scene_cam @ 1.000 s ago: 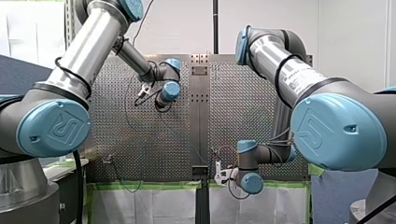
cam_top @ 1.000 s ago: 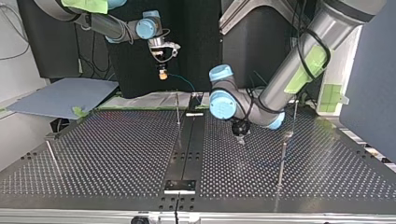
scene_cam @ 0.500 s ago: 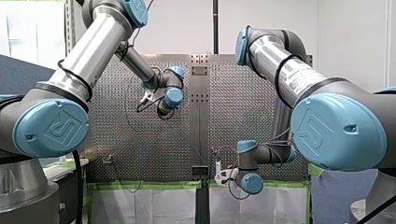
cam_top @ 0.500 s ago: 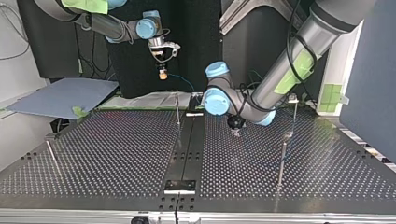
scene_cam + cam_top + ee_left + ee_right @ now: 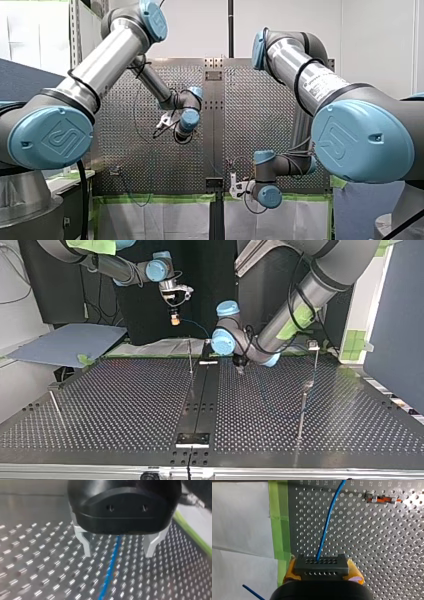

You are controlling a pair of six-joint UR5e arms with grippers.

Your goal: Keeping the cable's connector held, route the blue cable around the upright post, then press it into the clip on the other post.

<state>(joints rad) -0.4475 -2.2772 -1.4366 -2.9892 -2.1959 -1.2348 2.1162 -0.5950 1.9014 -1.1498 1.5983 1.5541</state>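
Top view, lower right: a thin post (image 5: 301, 410) is standing well apart from both arms. Mid-frame, the left jaws are hanging open, low over the tabletop (image 5: 125, 405), straddling the blue cable (image 5: 112, 562) without touching it. Upper left, the right jaws are gripping the connector (image 5: 321, 563), raised beyond the tabletop's far edge. Probably the pre-routing grasp. Next: closing on the cable, then leading it round a post toward the clip (image 5: 313, 345).

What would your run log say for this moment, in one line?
right gripper: shut on connector | left gripper: open, straddling blue cable over perforated table
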